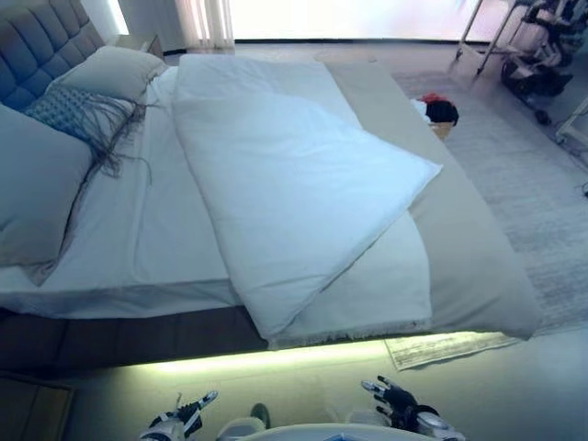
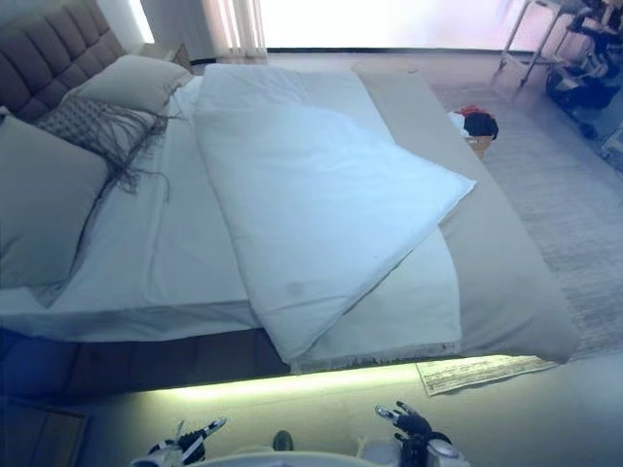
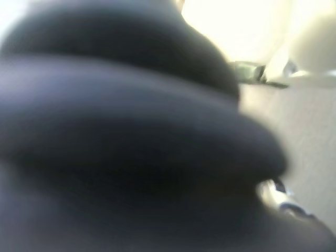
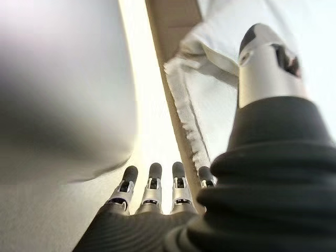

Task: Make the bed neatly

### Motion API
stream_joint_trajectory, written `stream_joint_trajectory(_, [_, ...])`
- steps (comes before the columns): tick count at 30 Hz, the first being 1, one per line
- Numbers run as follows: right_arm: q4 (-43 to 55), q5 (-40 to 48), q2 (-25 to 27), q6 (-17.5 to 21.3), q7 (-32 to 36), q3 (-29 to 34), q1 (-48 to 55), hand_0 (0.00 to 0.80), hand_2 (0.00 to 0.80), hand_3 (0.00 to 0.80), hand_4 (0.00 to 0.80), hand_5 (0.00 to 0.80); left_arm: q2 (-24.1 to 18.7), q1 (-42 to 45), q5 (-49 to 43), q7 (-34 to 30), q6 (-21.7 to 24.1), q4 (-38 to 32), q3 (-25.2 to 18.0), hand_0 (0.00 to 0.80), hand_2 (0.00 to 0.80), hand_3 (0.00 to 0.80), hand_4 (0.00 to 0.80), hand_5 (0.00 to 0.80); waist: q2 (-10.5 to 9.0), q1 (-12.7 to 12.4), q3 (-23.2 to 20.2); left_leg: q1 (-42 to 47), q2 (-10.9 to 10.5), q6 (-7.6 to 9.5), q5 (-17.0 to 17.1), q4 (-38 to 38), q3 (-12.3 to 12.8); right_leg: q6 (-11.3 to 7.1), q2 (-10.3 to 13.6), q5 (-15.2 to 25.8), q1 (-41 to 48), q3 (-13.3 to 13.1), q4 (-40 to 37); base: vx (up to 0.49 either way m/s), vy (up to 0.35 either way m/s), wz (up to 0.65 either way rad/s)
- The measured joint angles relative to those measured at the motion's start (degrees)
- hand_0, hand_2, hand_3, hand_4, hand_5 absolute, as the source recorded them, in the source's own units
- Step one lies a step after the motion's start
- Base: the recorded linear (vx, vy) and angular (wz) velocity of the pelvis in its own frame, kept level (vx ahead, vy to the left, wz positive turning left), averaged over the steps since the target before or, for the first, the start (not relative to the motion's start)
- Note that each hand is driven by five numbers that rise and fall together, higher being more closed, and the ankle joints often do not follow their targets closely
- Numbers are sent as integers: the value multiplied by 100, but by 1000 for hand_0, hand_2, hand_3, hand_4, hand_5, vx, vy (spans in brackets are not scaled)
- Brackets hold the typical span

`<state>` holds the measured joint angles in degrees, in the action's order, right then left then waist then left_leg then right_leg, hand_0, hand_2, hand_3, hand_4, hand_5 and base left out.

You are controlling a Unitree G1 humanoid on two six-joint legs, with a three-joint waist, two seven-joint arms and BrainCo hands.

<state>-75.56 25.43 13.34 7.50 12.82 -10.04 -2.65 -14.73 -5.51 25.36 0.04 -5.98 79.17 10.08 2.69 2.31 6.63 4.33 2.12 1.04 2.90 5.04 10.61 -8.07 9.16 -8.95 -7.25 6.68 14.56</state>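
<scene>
Nearest the camera, the left hand (image 1: 181,418) and right hand (image 1: 397,401) hang low, short of the bed's (image 1: 496,276) near edge, neither touching anything. The right hand's fingers are straight and empty; the left's appear relaxed, though its wrist view is blocked. The duvet (image 1: 294,193) lies skewed across the middle of the bed, one corner folded toward the foot side, its near corner overhanging the near edge. Pillows (image 1: 41,184) sit at the head end. Judged next: grasp the near corner with both hands, pull it square to the edge. A basket (image 1: 439,115) beyond the foot edge holds dark and red items.
</scene>
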Motion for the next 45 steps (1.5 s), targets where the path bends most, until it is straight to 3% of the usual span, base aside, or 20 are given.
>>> stream_joint_trajectory(2, [-10, 4, 12, 0, 19, 3, -61, 0, 0, 0, 0, 0, 16, 34, 0, -3, 2, 17, -7, 0, 0, 0, 0, 0, -72, 3, 82, -3, -37, -71, -51, 31, 29, -147, 111, 563, -281, 2, -864, 185, -237, -4])
stream_joint_trajectory(4, [-150, 3, -33, -3, 42, 6, -29, 0, 0, 0, 0, 0, 19, 117, -1, -20, 17, 43, -11, 0, 0, 0, 0, 0, -207, 54, 155, 28, -26, -176, -95, 28, -48, -119, 195, 830, -383, -15, -1020, 232, -234, 33])
stream_joint_trajectory(6, [-171, 5, -41, -21, 31, 53, 98, 0, 0, 0, 0, 0, 129, 216, 6, -20, 47, -22, -12, 0, 0, 0, 0, 0, -220, 168, 153, 136, 200, -293, -171, -15, -176, 97, 5, 1210, -207, 49, -916, 245, -201, 74])
stream_joint_trajectory(8, [-162, 3, 12, -20, -13, 58, 142, 0, 0, 0, 0, 0, 302, 240, 16, -27, 30, 1, -16, 0, 0, 0, 0, 0, -142, 134, 112, 183, 471, -349, -238, -329, -119, 308, -277, 1221, 34, 83, -959, 271, -147, 61])
stream_joint_trajectory(10, [-89, 4, 64, -14, -78, 65, 77, 0, 0, 0, 0, 0, 419, 306, 11, -42, 34, 9, -24, 0, 0, 0, 0, 0, -213, 101, 132, 94, 514, -424, -243, -837, -121, 600, -327, 1121, 225, 196, -956, 210, -46, 42])
stream_joint_trajectory(13, [-51, 11, 86, -14, -178, 35, -71, 0, 0, 0, 0, 0, 455, 300, 22, -62, 126, 34, -58, 0, 0, 0, 0, 0, -454, -97, 173, -419, 588, -615, -256, -2034, -173, 790, -223, 1081, 522, 175, -1092, 183, 190, 2])
stream_joint_trajectory(15, [-1, 136, 135, -15, -174, 2, -211, 0, 0, 0, 0, 0, 465, 297, 17, -63, 132, 39, -1, 0, 0, 0, 0, 0, -379, -171, 163, -446, 694, -686, -283, -1476, -154, 794, -279, 1077, 591, 185, -1113, 133, 271, -4])
stream_joint_trajectory(18, [158, 394, 171, -17, -168, 7, -320, 0, 0, 0, 0, 0, 488, 238, 1, -60, 97, 38, 70, 0, 0, 0, 0, 0, -196, -184, 173, -360, 765, -622, -238, -781, -209, 740, -365, 1058, 452, 201, -1061, 122, 177, -25])
stream_joint_trajectory(19, [223, 531, 191, -15, -155, 13, -317, 0, 0, 0, 0, 0, 508, 243, -12, -56, 82, 39, 126, 0, 0, 0, 0, 0, -57, -176, 172, -236, 766, -559, -228, -656, -207, 665, -404, 1019, 436, 235, -984, 171, 97, -40])
stream_joint_trajectory(20, [216, 670, 154, -11, -104, 38, -302, 0, 0, 0, 0, 0, 493, 240, -53, -50, 71, 39, 121, 0, 0, 0, 0, 0, -6, -187, 189, -55, 732, -797, -102, -490, -201, 585, -340, 989, 458, 256, -906, 217, 89, -35])
stream_joint_trajectory(22, [224, 867, 9, -11, 24, 8, -205, 0, 0, 0, 0, 0, 355, 269, -180, -47, 67, 34, 121, 0, 0, 0, 0, 0, -101, -185, 151, 47, 551, -714, -150, -362, -111, 440, -69, 1020, 605, 490, -970, 175, 40, -14])
stream_joint_trajectory(24, [246, 1031, -90, -7, 67, 11, -143, 0, 0, 0, 0, 0, 218, 268, -217, -45, 63, 9, 121, 0, 0, 0, 0, 0, -173, -170, 112, 116, 440, -655, -162, -336, -130, 354, 19, 1039, 653, 510, -1033, 102, 15, 7])
stream_joint_trajectory(26, [321, 1026, -110, 16, 19, -24, -168, 0, 0, 0, 0, 0, 149, 264, -216, -47, 65, -63, 122, 0, 0, 0, 0, 0, -172, -187, 106, 103, 400, -631, -183, -382, -164, 284, 50, 1079, 717, 511, -1098, 61, 5, 5])
stream_joint_trajectory(32, [573, 1542, -83, 61, -76, -53, -520, 0, 0, 0, 0, 0, 237, 298, -204, -188, 157, -109, 134, 0, 0, 0, 0, 0, 71, -240, 184, -5, 435, -693, -288, -571, -324, 280, 7, 1068, 833, 623, -1195, 71, -2, 10])
stream_joint_trajectory(37, [571, 2227, 4, -48, 1, -38, -788, 0, 0, 0, 0, 0, 338, 249, -153, -382, 473, -223, 523, 0, 0, 0, 0, 0, 107, -474, 234, -544, 466, -712, -430, -1063, -506, 324, 34, 911, 483, 692, -870, -84, 10, 14])
stream_joint_trajectory(45, [542, 3075, 436, -412, 164, -89, -2648, 0, 0, 0, 0, 0, 152, -1076, 776, -921, 1037, -596, 957, 0, 0, 0, 0, 0, 44, -651, 1518, -2486, 403, -627, -416, -2235, -855, 463, 296, 749, -1358, 711, 478, -209, -1, 20])
